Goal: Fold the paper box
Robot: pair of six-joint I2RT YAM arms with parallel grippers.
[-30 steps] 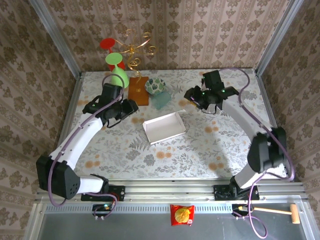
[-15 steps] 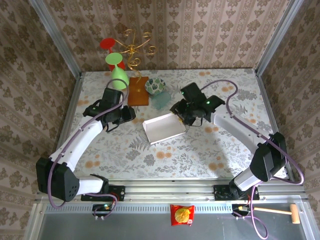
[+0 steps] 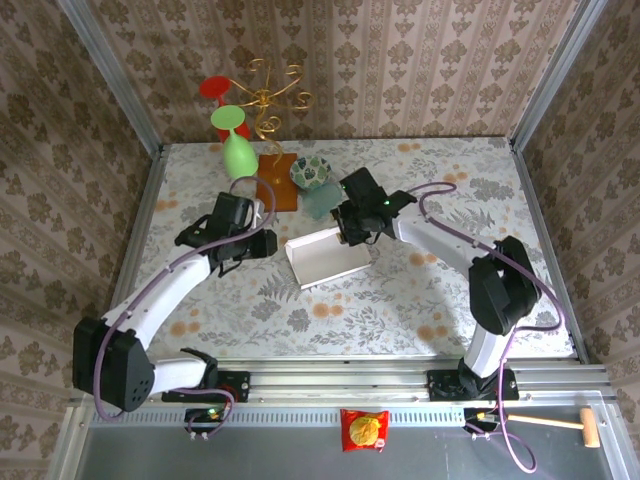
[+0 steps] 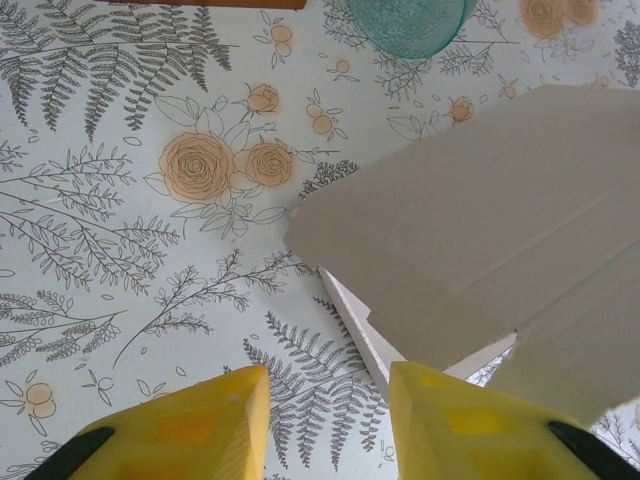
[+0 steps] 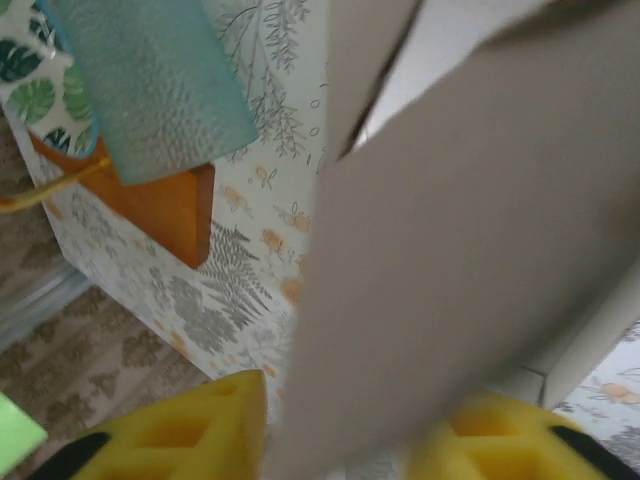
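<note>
Your right end effector [image 3: 352, 228] sits at the far right edge of the pale grey-white thin cardboard paper box [image 3: 328, 258]. In the right wrist view its yellow fingers [image 5: 170, 430] are spread, and a raised flap of the paper box [image 5: 430, 250] stands between them without being squeezed. Just beyond that end effector, the translucent teal plastic cup [image 3: 322, 200] lies on its side, close enough to crowd the flap from the far side. Against the cup are the round bowl with a green leaf pattern [image 3: 310, 171] and the flat brown wooden board [image 3: 277, 185]. Your left end effector [image 3: 262, 243] is well above the floral-printed worktop [image 3: 450, 290], just beside the box's left edge. Its yellow fingers [image 4: 200, 430] are also spread, and a white corner of the paper box [image 4: 480, 240] points into the gap between them without touching either one. The box lies near the middle of the worktop, tilted so that its long side runs up to the right, with bare cloth on its near side. At the back left a green goblet [image 3: 235, 150] stands by the board. A red goblet [image 3: 213, 87] and a gold wire stand [image 3: 268, 95] rise behind it, well apart from both arms.
</note>
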